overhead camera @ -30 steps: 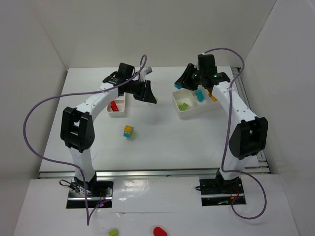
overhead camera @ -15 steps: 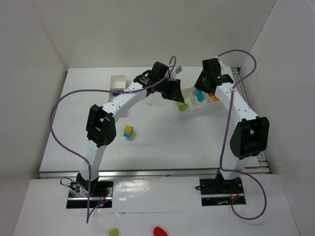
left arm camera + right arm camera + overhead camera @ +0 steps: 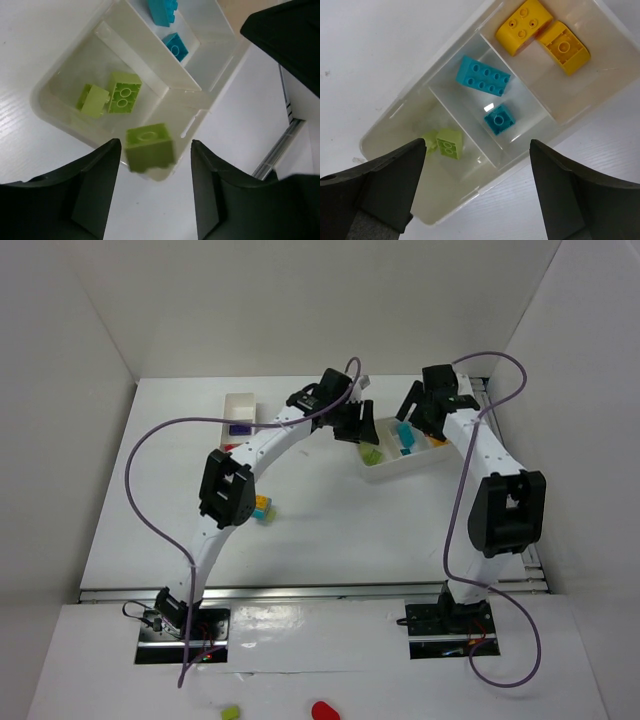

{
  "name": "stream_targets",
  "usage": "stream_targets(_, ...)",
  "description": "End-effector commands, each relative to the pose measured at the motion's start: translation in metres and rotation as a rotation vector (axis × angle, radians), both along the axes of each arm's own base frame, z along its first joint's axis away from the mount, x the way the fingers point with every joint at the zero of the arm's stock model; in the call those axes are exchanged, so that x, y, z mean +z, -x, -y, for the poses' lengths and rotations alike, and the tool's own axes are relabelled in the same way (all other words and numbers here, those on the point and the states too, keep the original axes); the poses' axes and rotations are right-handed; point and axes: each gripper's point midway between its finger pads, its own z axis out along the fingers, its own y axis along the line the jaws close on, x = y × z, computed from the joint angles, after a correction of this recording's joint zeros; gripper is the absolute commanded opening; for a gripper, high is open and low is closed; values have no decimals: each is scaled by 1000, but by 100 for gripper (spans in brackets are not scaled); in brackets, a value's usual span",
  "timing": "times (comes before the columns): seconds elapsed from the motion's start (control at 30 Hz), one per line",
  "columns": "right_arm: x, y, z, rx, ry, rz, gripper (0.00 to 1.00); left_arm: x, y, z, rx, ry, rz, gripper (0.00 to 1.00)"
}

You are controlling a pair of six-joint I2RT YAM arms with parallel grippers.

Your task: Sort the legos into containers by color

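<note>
Swung over from the left tray (image 3: pixel 240 400), the left arm (image 3: pixel 275 432) reaches the right tray (image 3: pixel 398 470); its wrist view shows the left jaws spread, one lime brick (image 3: pixel 149 147) loose above two lime bricks (image 3: pixel 124 91) lying inside; the right jaws gape empty over two cyan bricks (image 3: pixel 483 75) and two yellow bricks (image 3: pixel 523 26).

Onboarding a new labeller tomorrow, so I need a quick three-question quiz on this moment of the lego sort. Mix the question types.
1. Multiple choice: what colour is the small plastic brick between the fingers of the left gripper?
A. red
B. lime green
C. cyan

2. True or false: the fingers of the right gripper are shut on a yellow brick.

3. Count: how many cyan plastic bricks lie in the middle compartment of the white three-compartment plastic tray?

Key
1. B
2. False. The fingers are spread wide with nothing between them.
3. Two
</note>
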Motion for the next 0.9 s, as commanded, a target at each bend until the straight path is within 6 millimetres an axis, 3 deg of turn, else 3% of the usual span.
stream_targets(0.0, 40, 4, 5, -9, 10, 107, 92, 11, -7, 8, 1, 30, 24, 70)
stream_targets(0.07, 48, 13, 12, -27, 17, 124, 92, 11, -3, 13, -8, 30, 24, 95)
stream_targets(0.1, 43, 21, 14, -33, 26, 105, 92, 31, -1, 11, -8, 49, 51, 100)
stream_targets(0.13, 49, 24, 19, -43, 24, 118, 92, 38, -1, 9, -9, 44, 70, 100)
stream_targets(0.2, 49, 27, 21, -42, 39, 118, 92, 50, 6, 3, -15, 44, 82, 100)
stream_targets(0.23, 49, 27, 26, -53, 39, 117, 92, 75, 12, -1, -22, 62, 122, 100)
stream_targets(0.27, 53, 28, 25, -37, 41, 125, 92, 84, 9, -12, -6, 53, 151, 100)
stream_targets(0.3, 58, 26, 23, -18, 43, 136, 92, 81, 13, -19, 7, 33, 142, 100)
stream_targets(0.43, 69, 16, -13, 124, 62, 156, 92, 86, 23, -84, 159, -145, 183, 77)
stream_targets(0.47, 69, 12, -21, 151, 70, 156, 92, 103, 25, -109, 227, -187, 227, 71)
stream_targets(0.5, 68, 13, -30, 182, 71, 145, 92, 83, 37, -125, 244, -251, 188, 71)
stream_targets(0.57, 67, 13, -47, 223, 62, 144, 92, 72, 50, -161, 296, -350, 160, 71)
stream_targets(0.63, 59, 14, -53, 242, 54, 131, 92, 58, 75, -192, 332, -440, 137, 85)
stream_targets(0.7, 46, 17, -68, 285, 35, 107, 92, 45, 94, -209, 371, -527, 119, 100)
stream_targets(0.73, 42, 18, -68, 279, 30, 97, 92, 25, 110, -218, 371, -574, 75, 100)
stream_targets(0.8, 32, 19, -79, 304, 31, 74, 92, 21, 121, -232, 415, -594, 66, 100)
stream_targets(0.87, 32, 21, -86, 319, 31, 75, 92, 2, 133, -246, 426, -658, 29, 100)
